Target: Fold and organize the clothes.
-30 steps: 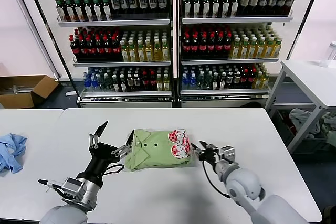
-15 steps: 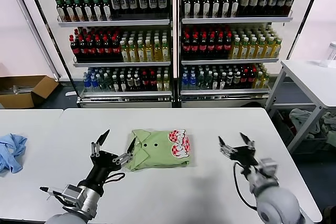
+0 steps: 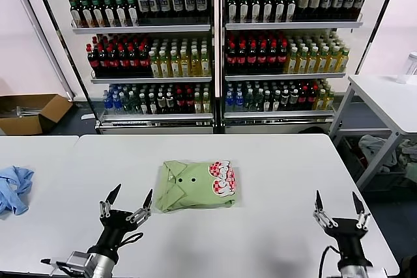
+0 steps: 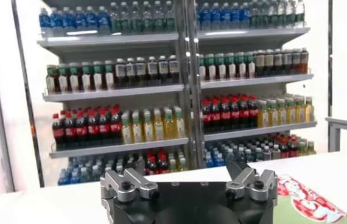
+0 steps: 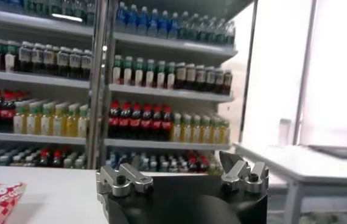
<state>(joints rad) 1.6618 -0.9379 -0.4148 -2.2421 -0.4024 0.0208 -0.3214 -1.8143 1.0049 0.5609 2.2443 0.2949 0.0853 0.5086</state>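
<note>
Currently the light green polo shirt (image 3: pixel 195 185) lies folded into a compact rectangle at the middle of the white tabletop (image 3: pixel 273 161), collar and small dark buttons up, red-and-white checkered graphic at its right end. Its lower layers are hidden under the top fold. Left end effector (image 3: pixel 126 206) hovers near the shirt's left front corner, fingers spread, empty. Right end effector (image 3: pixel 339 210) is well apart near the tabletop's right front edge, fingers spread, empty. Both arms are cut off by the lower frame edge. A light blue cloth (image 3: pixel 13 188) is partly cropped at far left.
</note>
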